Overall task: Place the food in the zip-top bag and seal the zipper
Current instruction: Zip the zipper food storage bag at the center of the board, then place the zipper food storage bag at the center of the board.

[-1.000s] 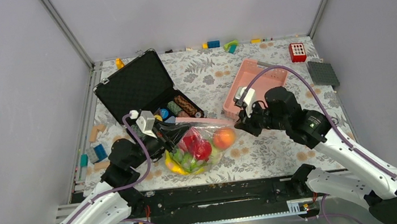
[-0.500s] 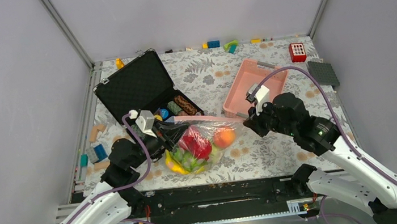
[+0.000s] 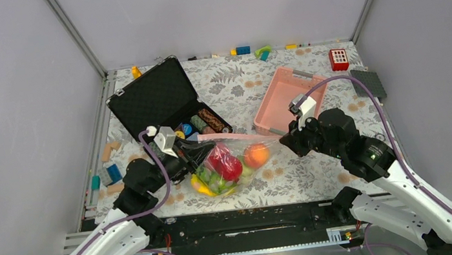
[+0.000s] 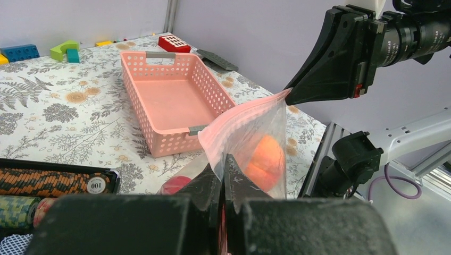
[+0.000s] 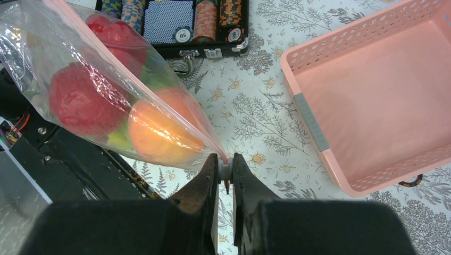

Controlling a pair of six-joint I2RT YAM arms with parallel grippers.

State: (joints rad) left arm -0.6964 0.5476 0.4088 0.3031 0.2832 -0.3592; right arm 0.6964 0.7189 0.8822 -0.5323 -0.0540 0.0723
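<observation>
The clear zip-top bag [image 3: 233, 163] hangs stretched between both grippers, just above the table. Inside are red apples [image 3: 224, 161], an orange fruit [image 3: 255, 156], green fruits [image 3: 215, 179] and a yellow banana [image 3: 199, 187]. My left gripper [image 3: 204, 149] is shut on the left end of the pink-edged zipper [image 3: 241, 137]. My right gripper [image 3: 285, 138] is shut on the zipper's right end. The left wrist view shows the left gripper [image 4: 223, 160] pinching the bag [image 4: 250, 119], with the orange fruit [image 4: 264, 159] behind. The right wrist view shows the right gripper [image 5: 225, 159] clamping a small white slider [image 5: 225, 169] at the bag's corner [image 5: 106, 74].
The empty pink basket [image 3: 288, 97] stands just behind the right gripper. An open black case [image 3: 161, 99] with poker chips lies behind the left gripper. Toy blocks lie along the back edge [image 3: 243, 50] and left edge [image 3: 110, 173]. A red block [image 3: 338, 59] and a grey plate [image 3: 367, 83] are at the far right.
My right gripper has moved to the right along the bag's top edge, pulling the bag taut. The food shifted slightly inside. The left gripper has stayed put.
</observation>
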